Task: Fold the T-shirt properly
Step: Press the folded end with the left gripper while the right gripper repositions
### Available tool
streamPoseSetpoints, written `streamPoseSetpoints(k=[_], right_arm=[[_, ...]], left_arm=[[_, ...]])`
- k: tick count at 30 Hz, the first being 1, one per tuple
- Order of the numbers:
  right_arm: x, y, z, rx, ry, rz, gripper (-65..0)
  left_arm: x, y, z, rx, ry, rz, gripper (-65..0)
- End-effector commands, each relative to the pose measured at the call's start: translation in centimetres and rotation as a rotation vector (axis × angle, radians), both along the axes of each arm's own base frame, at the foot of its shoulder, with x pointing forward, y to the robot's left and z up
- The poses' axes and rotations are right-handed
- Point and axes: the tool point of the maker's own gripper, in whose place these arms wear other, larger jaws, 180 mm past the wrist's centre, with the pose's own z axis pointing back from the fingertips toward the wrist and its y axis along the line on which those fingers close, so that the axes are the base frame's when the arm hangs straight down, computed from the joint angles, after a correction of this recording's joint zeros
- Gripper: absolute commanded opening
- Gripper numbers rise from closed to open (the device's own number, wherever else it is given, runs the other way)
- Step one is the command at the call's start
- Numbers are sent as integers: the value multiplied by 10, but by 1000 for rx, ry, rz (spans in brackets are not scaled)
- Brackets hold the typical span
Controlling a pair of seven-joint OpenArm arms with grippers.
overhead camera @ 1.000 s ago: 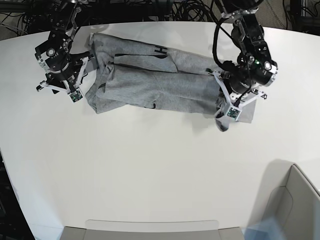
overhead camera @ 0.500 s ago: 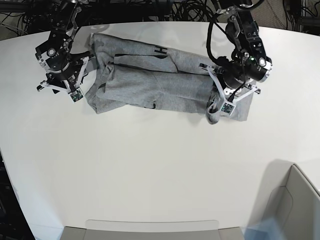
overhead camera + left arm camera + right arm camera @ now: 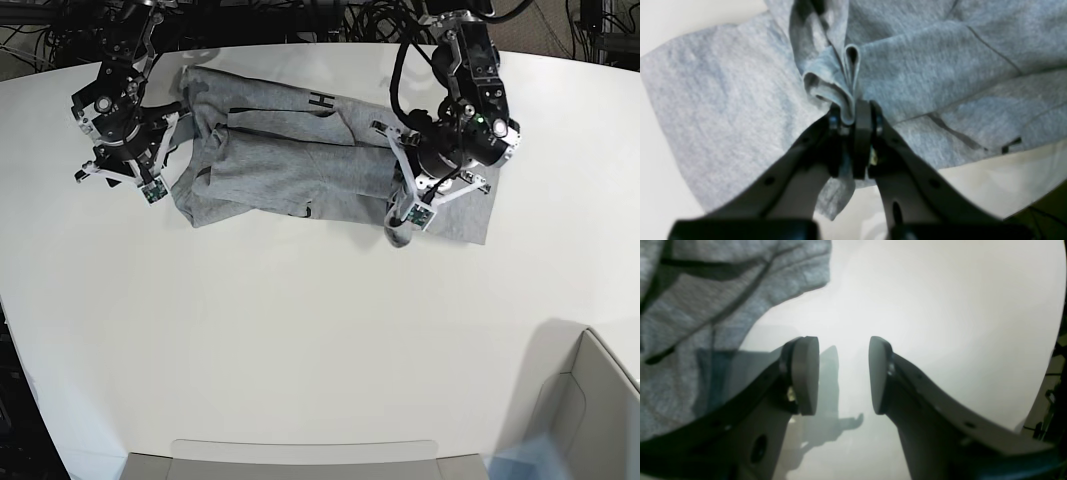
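At the left of the base view the right gripper (image 3: 150, 170) hangs over the white table (image 3: 300, 350) just beside the left end of the T-shirt (image 3: 290, 165). Its wrist camera shows the two pads (image 3: 805, 375) set apart with nothing between them — only bare tabletop below, the grey cloth lying off to the upper left.

The T-shirt lies stretched across the far part of the table, folded lengthwise into a long band, with a black letter (image 3: 320, 101) showing on a turned-over flap near its top edge.

At the right end the left gripper (image 3: 405, 205) is clamped on the T-shirt (image 3: 923, 76) — in the wrist view its fingers (image 3: 863, 133) pinch a bunched, doubled-over fold of grey cloth, lifted above the flat layer underneath. A grey bin (image 3: 590, 410) stands at the lower right corner.
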Motion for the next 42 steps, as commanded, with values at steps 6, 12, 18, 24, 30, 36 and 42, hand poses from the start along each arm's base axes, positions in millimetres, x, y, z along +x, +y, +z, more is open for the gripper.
streamPoseSetpoints(k=[6,12,18,24,30,36,42], right_arm=[[5,-2,8,-13,-24,13,-405],[5,-3,9,-13,-26,12,-405],[5,-3,10,-14,-29,12,-405],[4,-3,9,-15,-27,12,-405],[4,-1,9,-6,-28,10,-405],[6,6,9,16,-35,6,-405],[16,-2,19,77,-98,-86,-405]], left_arm=[[-4,-4,2,-20,-15,-3,-365],[-2,-2,7,-24,-30,8,-430],[1,12,8,-18,-37,57,-598],[7,38,7,-12,-37,145,-649],[2,20,-11,-29,26,92,-648],[-15,-8,-30,-53,101,9,-648],[-16,-28,-18,-88,67,-13,-648]])
